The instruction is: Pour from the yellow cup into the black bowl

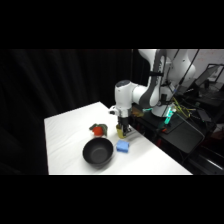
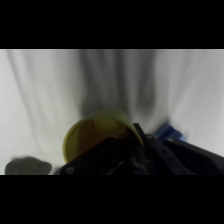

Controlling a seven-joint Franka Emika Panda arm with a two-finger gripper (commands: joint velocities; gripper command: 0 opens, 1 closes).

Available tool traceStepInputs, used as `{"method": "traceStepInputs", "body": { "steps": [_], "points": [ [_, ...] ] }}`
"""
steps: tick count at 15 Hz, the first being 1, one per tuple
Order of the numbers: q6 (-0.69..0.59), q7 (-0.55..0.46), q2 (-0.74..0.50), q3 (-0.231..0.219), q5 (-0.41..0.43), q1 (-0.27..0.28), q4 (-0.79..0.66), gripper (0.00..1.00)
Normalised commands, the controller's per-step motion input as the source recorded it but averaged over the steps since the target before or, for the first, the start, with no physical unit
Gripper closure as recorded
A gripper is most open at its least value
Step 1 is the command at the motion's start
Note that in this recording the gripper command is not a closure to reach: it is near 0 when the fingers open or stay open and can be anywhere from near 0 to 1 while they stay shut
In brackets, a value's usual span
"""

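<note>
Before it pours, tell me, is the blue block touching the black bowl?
No. In the side view the blue block sits right beside the black bowl's rim, with a narrow gap between them.

On the table [image 1: 150,157]: 1 black bowl [image 1: 98,152], 1 yellow cup [image 1: 120,131], 1 blue block [image 1: 123,146], 1 red-and-green object [image 1: 98,130]. 1 arm [image 1: 135,95] above.

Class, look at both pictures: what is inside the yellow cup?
The wrist view shows the yellow cup from above: only its yellow inner wall is visible. The gripper covers the lower part, so any contents cannot be made out.
</note>
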Motion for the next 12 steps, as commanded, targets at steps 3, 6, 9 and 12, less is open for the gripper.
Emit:
{"method": "traceStepInputs", "body": {
  "steps": [3,6,9,12],
  "points": [
    [-0.57,0.55,-0.57,-0.374,-0.678,0.319,0.06,0.06],
    [-0.73,0.35,-0.65,0.038,-0.439,0.073,0.16,0.06],
    [-0.55,0.0,-0.32,0.296,0.01,-0.05,0.27,0.07],
    [-0.3,-0.29,0.06,0.253,0.283,-0.048,0.38,0.07]
  ]
}}
